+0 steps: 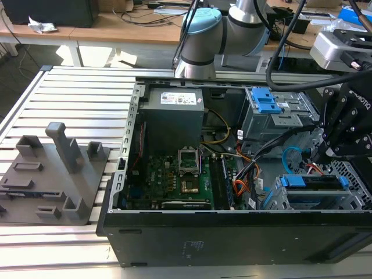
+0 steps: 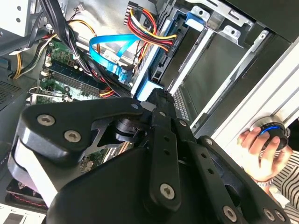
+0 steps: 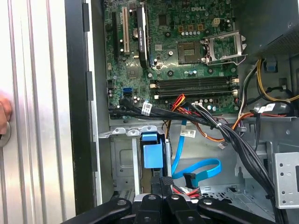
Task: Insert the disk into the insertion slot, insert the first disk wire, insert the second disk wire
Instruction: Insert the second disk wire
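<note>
1. From my station, the disk (image 1: 314, 182) is at the lower right of the exterior view. It stands upright in the insertion slot (image 1: 308, 202) with its blue carrier level with the cage walls, so I judge it seated.
2. The jaws hang close beside the carrier, drawn closed. I see nothing pinched between them.
3. I take the disk for stiff, dense and shock-shy. The carrier's blue side rails are the place to hold it, not the label face.
4. The blue data cable (image 3: 198, 169) loops loose next to the carrier. It looks limp along its length and rigid at the black plug, which is where I'd grip it.
5. A red, yellow and black power lead (image 2: 149, 21) and a thick black cable bundle (image 3: 219, 133) crowd the bay.
6. A person's hand (image 2: 259, 147) lies on the slatted bench (image 1: 75, 93), outside the case wall.
</note>
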Tool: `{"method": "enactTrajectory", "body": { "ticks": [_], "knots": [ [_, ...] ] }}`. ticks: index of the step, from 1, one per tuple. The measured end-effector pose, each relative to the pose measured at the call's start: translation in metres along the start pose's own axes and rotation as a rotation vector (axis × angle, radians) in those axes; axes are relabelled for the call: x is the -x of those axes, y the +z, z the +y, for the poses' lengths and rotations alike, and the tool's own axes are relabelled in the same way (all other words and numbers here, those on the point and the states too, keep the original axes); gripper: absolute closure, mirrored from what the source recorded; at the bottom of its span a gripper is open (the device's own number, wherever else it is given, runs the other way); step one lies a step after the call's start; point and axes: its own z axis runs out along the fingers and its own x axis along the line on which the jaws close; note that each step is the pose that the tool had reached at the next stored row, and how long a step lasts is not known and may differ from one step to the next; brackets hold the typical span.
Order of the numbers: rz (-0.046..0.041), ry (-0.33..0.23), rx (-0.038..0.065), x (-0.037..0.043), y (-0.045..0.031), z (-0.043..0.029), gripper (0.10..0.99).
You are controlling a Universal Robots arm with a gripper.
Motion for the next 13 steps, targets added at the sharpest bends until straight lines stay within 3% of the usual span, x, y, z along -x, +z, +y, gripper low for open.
{"method": "enactTrajectory", "body": {
  "ticks": [2,3,4,7,8,11,13],
  "knots": [
    [0.0,0.0,0.0,0.0,0.0,0.0002,0.98],
    [0.0,0.0,0.0,0.0,0.0,0.0003,0.792],
    [0.0,0.0,0.0,0.0,0.0,0.0004,0.725],
    [0.0,0.0,0.0,0.0029,-0.0001,0.0007,0.725],
    [0.0001,0.0,0.0,0.0068,-0.0003,0.0011,0.725],
    [-0.0001,0.0,0.0,0.0291,-0.0011,0.003,0.725],
    [0.0001,-0.002,0.0,0.0369,-0.001,0.0055,0.725]
  ]
}}
